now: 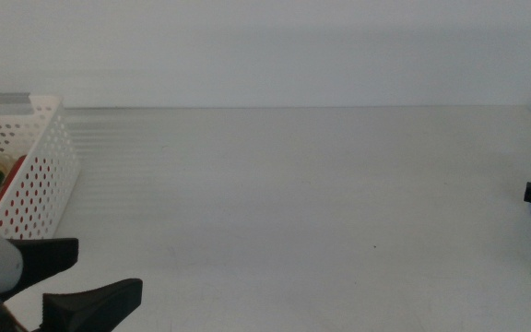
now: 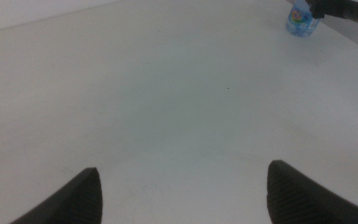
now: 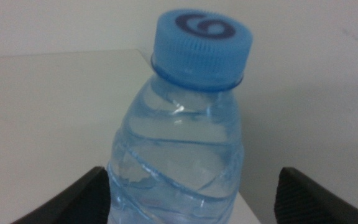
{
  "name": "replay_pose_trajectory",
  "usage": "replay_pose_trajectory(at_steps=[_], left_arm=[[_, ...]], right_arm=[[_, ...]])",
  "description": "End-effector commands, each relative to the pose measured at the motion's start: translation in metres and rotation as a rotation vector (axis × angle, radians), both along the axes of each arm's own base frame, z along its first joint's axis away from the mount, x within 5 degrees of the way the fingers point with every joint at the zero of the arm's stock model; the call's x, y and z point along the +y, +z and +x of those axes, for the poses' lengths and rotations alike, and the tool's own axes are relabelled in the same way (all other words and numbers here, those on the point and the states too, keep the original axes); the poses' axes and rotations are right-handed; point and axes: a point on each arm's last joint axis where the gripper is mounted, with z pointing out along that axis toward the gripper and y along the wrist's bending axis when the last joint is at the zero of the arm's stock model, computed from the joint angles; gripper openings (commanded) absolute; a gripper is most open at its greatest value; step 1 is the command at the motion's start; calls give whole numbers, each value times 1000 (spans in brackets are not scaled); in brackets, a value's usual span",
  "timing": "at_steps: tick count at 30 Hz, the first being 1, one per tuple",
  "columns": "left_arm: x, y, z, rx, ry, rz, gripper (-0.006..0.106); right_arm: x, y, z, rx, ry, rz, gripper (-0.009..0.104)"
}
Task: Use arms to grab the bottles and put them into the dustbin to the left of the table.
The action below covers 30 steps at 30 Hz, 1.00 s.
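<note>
Surface: a plain white tabletop surface filled most of the middle view.
Dustbin: a white perforated basket stood at the surface's far left edge; yellowish and red items showed inside it, too hidden to identify.
Left gripper: the left gripper hung high at the near left corner, just in front of the basket, its black fingers spread wide with nothing between them.
Water bottle: a small clear bottle with a blue cap stood upright at the far right edge of the surface, well apart from the basket.
Right gripper: the right gripper sat at the right edge around the bottle, fingers spread on either side of its body; whether they touched it could not be told.
Obstacles: only bare surface lay between the bottle and the basket.
</note>
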Motion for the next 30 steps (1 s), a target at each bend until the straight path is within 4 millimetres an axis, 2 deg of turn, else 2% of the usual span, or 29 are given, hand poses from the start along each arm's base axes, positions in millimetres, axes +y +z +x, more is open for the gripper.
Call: replay_pose_trajectory(at_steps=[1,15,23,25,27,30], left_arm=[[-2,16,2,-65,0,-75,83],[-2,16,2,-65,0,-75,83],[-2,16,2,-65,0,-75,83],[-2,16,2,-65,0,-75,83],[-2,16,2,-65,0,-75,83],[-2,16,2,-65,0,-75,83]], right_arm=[[-8,19,8,-119,-25,-48,83],[-6,-6,35,-82,6,-74,83],[-7,-11,46,-110,-3,-101,83],[-7,-12,48,-108,-1,-100,78],[-6,-12,48,-108,4,-102,66],[-5,-12,48,-108,17,-106,32]])
